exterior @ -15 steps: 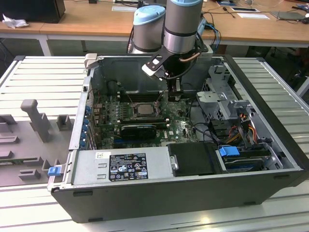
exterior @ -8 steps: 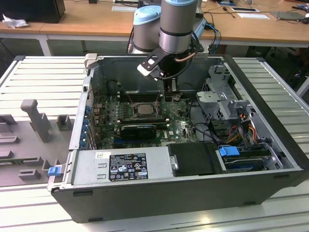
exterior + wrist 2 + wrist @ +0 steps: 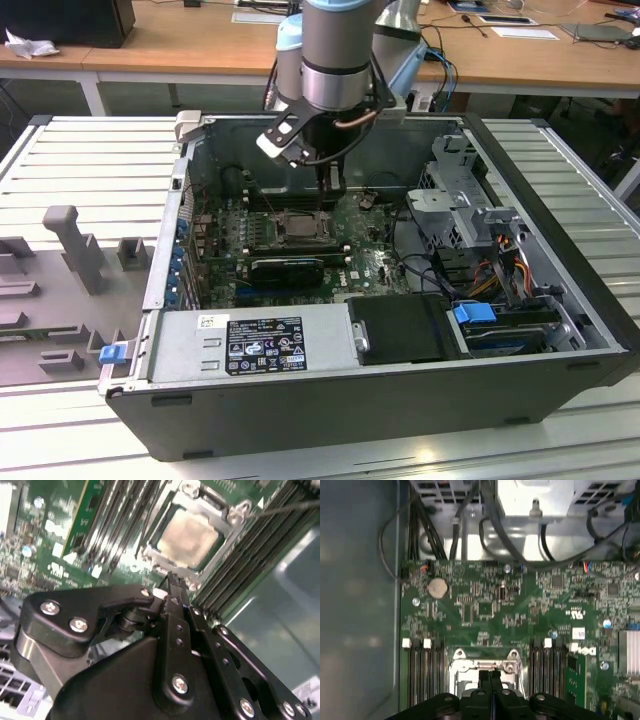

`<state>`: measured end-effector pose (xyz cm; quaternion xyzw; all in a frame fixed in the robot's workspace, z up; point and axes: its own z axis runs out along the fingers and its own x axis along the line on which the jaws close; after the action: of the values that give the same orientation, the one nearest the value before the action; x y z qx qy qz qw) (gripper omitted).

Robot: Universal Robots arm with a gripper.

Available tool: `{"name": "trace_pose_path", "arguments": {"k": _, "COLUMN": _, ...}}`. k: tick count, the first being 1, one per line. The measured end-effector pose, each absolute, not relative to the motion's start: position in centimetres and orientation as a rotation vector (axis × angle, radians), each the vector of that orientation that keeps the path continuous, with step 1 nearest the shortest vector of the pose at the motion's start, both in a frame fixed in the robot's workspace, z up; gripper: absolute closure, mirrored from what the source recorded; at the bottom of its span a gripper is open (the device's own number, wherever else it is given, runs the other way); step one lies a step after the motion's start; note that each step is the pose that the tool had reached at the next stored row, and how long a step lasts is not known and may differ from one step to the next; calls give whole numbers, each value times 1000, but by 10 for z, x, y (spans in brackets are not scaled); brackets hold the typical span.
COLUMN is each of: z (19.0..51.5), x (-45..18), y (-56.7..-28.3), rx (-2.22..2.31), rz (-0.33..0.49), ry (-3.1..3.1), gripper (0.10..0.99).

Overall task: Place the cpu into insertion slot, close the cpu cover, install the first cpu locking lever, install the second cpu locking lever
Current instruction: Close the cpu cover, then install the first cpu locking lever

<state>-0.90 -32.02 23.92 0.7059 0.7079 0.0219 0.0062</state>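
Robot gripper (image 3: 330, 185) closed above a chip socket inside an open computer case (image 3: 400, 400).
Exterior view: the gripper hangs at one o'clock of the socket (image 3: 300, 226). Second wrist view: its fingers (image 3: 175, 605) meet, apparently holding nothing, tips beside the metal frame (image 3: 227, 527) lying flat around the seated chip (image 3: 190, 535). First wrist view: fingertips (image 3: 485, 677) sit at the frame's edge. Steady pressure on that rim, never the chip, seems wisest.
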Motion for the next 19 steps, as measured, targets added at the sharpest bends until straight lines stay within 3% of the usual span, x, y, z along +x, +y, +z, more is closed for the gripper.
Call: {"name": "trace_pose_path", "arguments": {"k": 19, "z": 230, "x": -40, "y": -320, "rx": 2199, "rz": 69, "ry": 2226, "gripper": 980}}
